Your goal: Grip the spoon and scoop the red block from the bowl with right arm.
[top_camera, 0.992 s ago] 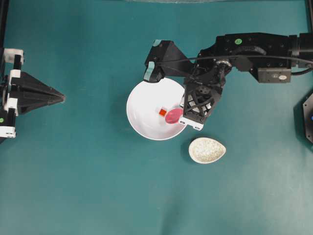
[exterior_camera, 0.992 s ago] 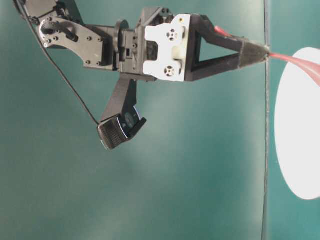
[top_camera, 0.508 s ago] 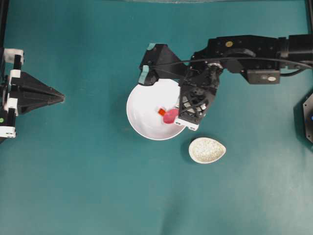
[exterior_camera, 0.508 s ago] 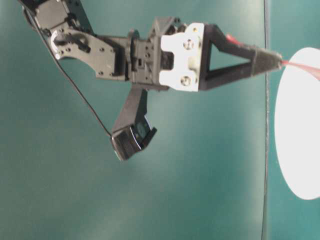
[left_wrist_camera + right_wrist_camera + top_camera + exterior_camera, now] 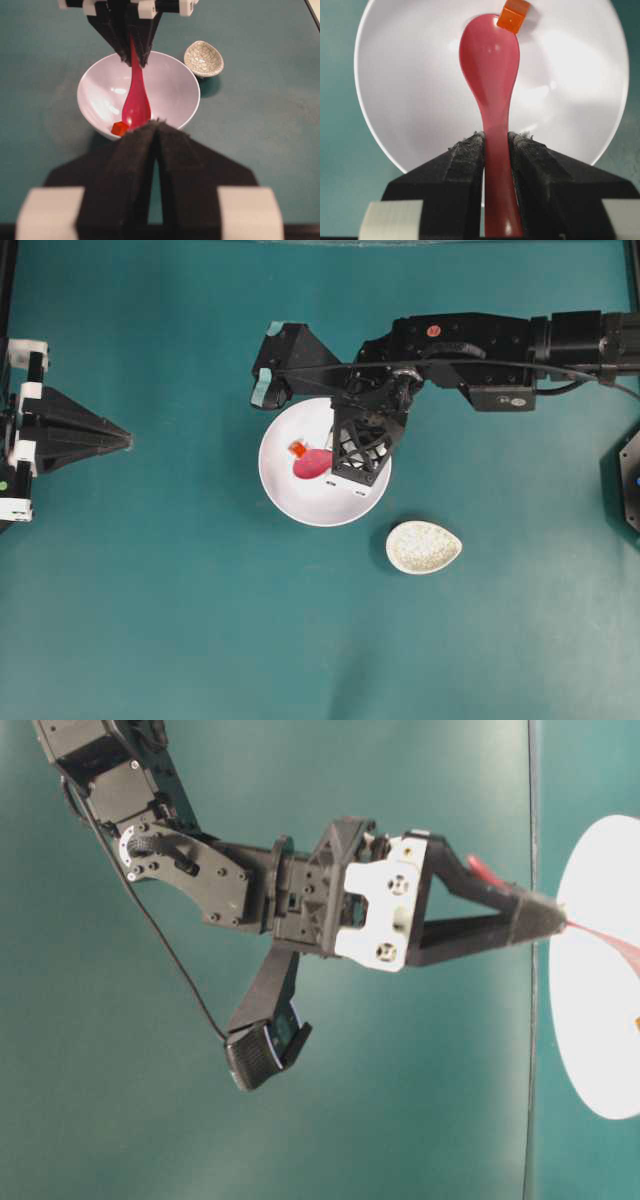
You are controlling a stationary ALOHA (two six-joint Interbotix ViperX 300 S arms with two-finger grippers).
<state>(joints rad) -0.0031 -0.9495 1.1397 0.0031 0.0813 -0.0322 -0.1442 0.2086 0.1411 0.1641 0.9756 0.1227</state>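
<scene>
One pink soup spoon [image 5: 490, 65] is clamped by its handle between the jaws of the right gripper [image 5: 496, 150], closed snug on it, scoop pointing into the white bowl [image 5: 300, 502], which sits near the middle of the teal desk [image 5: 200, 620]. Red block [image 5: 514, 15] lies inside the bowl, touching or just beside the spoon's tip, off to one side of the scoop, not in it yet. Step in hand, as I judge it: getting the scoop under the cube. To do it well, keep the tip low on the bowl floor, line the scoop's centre with the block, not its edge, push it toward the bowl wall so it rides up into the scoop, then tilt back and lift level. Risk: block skids round the rim of the scoop. Left gripper [image 5: 156, 150] is parked near the desk's left edge, jaws nearly together, holding nothing. Speckled teardrop dish [image 5: 424, 546] stands just beside the bowl, toward the desk's front edge.
</scene>
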